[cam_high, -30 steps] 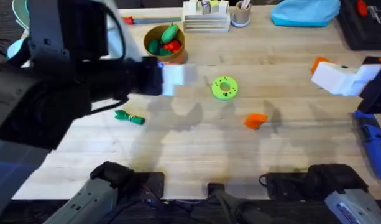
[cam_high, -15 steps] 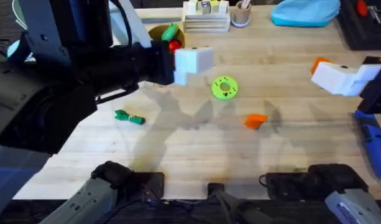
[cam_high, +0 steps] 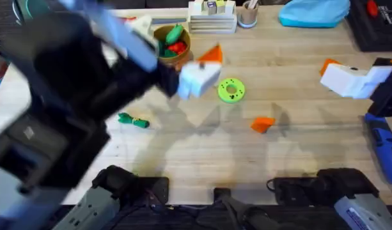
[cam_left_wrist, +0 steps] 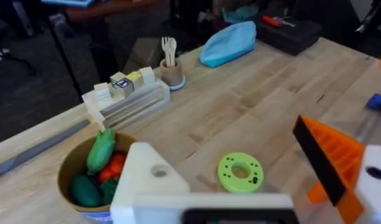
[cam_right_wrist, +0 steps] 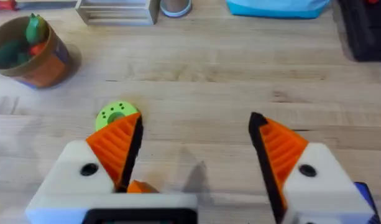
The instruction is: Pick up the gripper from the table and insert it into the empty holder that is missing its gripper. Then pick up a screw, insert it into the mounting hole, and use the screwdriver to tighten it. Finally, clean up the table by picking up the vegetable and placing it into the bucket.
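Observation:
The loose orange gripper (cam_high: 262,124) lies on the table right of centre, its edge visible under my right fingers (cam_right_wrist: 138,186). My left gripper (cam_high: 205,65) hovers open beside the bucket (cam_high: 170,46). One of its fingers is the empty holder (cam_left_wrist: 146,177), a bare white block; the other carries an orange tip (cam_left_wrist: 330,158). My right gripper (cam_right_wrist: 196,149) stands open at the far right (cam_high: 360,71), empty. The green vegetable (cam_high: 133,120) lies at the left. The blue screwdriver (cam_high: 381,137) rests at the right edge. The screw is out of view.
A green ring disc (cam_high: 231,90) lies mid-table. The bucket (cam_left_wrist: 91,177) holds green and red toy vegetables. Along the back stand a block rack (cam_high: 211,16), a cup of wooden utensils (cam_high: 248,14), a blue cloth (cam_high: 314,13) and a red-handled knife (cam_left_wrist: 274,20).
My left arm has swung and twisted, so its gripper now shows an orange tip and sits slightly farther right, by the bucket. The right arm and the table objects have not moved.

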Motion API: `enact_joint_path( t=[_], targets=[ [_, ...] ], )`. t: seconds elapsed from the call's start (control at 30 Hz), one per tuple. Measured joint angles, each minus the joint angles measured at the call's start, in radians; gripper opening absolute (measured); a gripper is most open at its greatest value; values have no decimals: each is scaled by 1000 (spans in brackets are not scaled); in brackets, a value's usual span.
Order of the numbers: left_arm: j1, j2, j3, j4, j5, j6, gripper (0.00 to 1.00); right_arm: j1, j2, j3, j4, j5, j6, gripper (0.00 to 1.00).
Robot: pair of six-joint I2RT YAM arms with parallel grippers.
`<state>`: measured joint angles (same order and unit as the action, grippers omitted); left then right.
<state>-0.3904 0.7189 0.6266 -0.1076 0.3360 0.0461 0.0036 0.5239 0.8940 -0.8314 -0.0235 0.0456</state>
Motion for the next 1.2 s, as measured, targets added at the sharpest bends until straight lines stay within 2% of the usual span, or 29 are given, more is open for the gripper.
enact_joint_path(
  t=[0.2,0.33,0.57,0.67,0.87,1.2],
  targets=[
    [0,-258,-268,129,20,39,993,0,0,0,0,0,0,991],
    [0,-425,-419,167,33,44,993,0,0,0,0,0,0,991],
    [0,-698,-591,190,46,12,994,0,0,0,0,0,0,991],
    [0,-713,-618,194,55,-3,994,0,0,0,0,0,0,991],
    [0,-712,-621,56,72,-25,993,0,0,0,0,0,0,991],
    [0,-714,-621,56,83,-28,993,0,0,0,0,0,0,991]
  ],
)
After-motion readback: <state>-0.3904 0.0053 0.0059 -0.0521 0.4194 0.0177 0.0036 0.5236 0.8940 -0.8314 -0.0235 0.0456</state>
